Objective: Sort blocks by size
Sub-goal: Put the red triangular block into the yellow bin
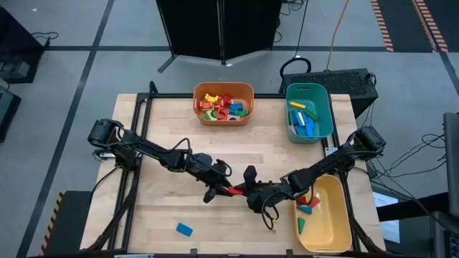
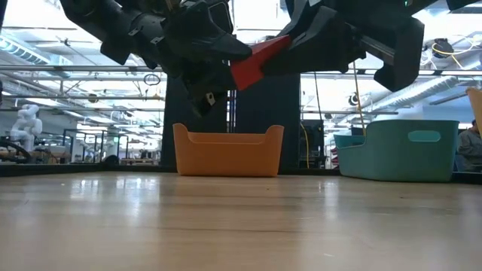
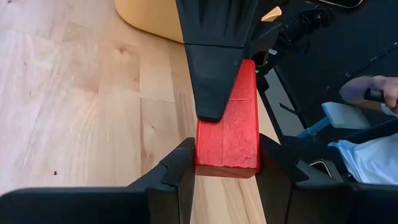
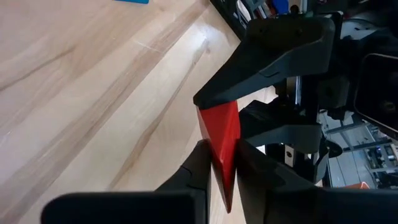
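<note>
From above, the two dark arms meet over the middle of the light wooden table (image 1: 165, 208), the left gripper (image 1: 224, 188) and the right gripper (image 1: 247, 193) both closed on one red wedge-shaped block (image 1: 235, 190) held between them, clear of the tabletop. A single small blue block (image 1: 184, 228) lies near the table's front edge, well apart from the arms; the orange plastic bin (image 1: 223, 103) at the back holds a mixed heap of coloured blocks, the teal plastic bin (image 1: 309, 111) mostly blue ones, and the yellow plastic bin (image 1: 324, 213) just beside the right arm a few. At table height the red block hangs tilted in the air in front of the orange bin, dark fingers on both ends. The left wrist camera shows its own two fingers (image 3: 180, 171) pinching the block's near end across its width while the other arm's finger lies flat along its top face (a person's hand shows beyond the table). The right wrist camera shows its fingers (image 4: 199, 165) narrowly clamping the block's thin sides.
</note>
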